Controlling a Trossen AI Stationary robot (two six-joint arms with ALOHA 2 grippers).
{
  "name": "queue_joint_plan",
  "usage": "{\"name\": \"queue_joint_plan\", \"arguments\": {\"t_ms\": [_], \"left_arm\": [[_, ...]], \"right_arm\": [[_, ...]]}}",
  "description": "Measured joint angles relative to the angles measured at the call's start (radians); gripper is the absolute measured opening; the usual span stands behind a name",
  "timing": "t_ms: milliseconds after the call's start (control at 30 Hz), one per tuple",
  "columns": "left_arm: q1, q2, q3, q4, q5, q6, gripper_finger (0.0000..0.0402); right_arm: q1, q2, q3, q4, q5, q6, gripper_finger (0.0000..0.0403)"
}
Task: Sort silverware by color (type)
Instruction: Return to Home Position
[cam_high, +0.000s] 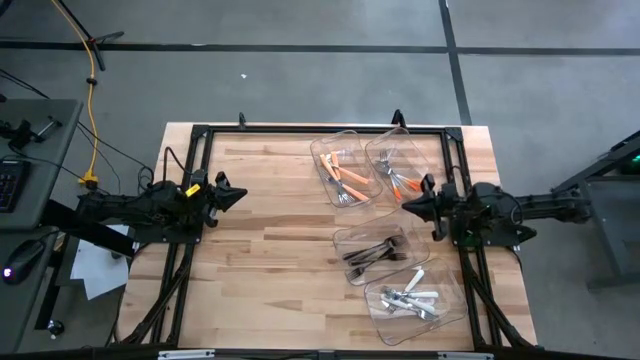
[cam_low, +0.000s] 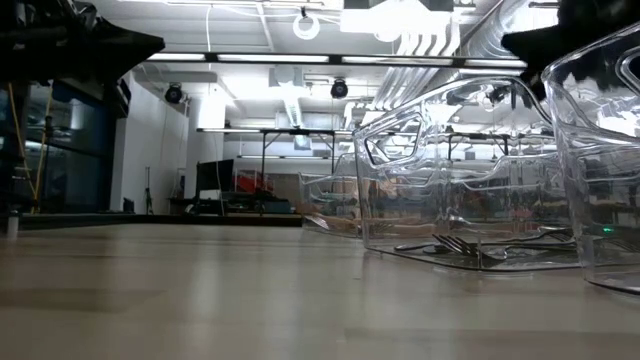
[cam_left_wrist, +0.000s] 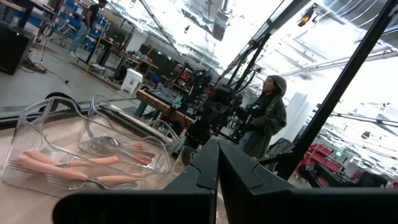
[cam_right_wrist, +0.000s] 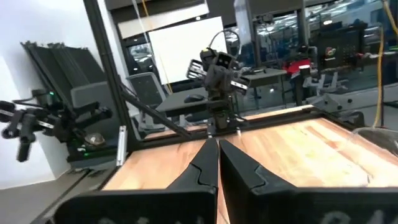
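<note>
The likeliest slip is on the right (clock hours read on the overhead view). The right gripper (cam_high: 407, 202), fingers pressed together on nothing, hangs just beside the corner of a clear bin (cam_high: 372, 150) of orange-handled silverware (cam_high: 400, 180) at its twelve o'clock. The bin (cam_high: 338, 240) of dark silverware (cam_high: 372, 254) lies close at its seven o'clock, so a low or wide swing of that arm could clip a thin plastic wall and skid a bin or spill its load. A second bin (cam_high: 318, 155) of orange pieces (cam_high: 345, 178) lies at its ten o'clock. The bin (cam_high: 450, 318) of white-handled pieces (cam_high: 408, 298) sits near the table's (cam_high: 270, 240) five o'clock corner, where a shove would push it toward the edge. No piece shows loose on the wood, so sorting looks finished. The left gripper (cam_high: 238, 195), likewise clamped shut and empty, hovers at the table's nine o'clock — well apart from every bin, with bare wood all around. The black frame rails (cam_high: 300, 128) hem in the far edge and both sides.
</note>
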Motion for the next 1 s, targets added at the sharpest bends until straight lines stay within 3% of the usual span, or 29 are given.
{"name": "queue_joint_plan", "arguments": {"t_ms": [167,467,667,1000], "left_arm": [[0.000,0.000,0.000,0.001,0.000,0.000,0.0001],[0.000,0.000,0.000,0.001,0.000,0.000,0.0001],[0.000,0.000,0.000,0.002,0.000,0.000,0.0001],[0.000,0.000,0.000,0.002,0.000,0.000,0.0001]], "right_arm": [[-0.002,-0.058,-0.080,0.044,0.017,-0.008,0.0000],[-0.006,-0.156,-0.080,-0.241,0.015,-0.100,0.0000],[-0.006,-0.149,-0.078,-0.248,0.004,-0.169,0.0000],[-0.006,-0.146,-0.078,-0.249,0.005,-0.061,0.0000]]}}
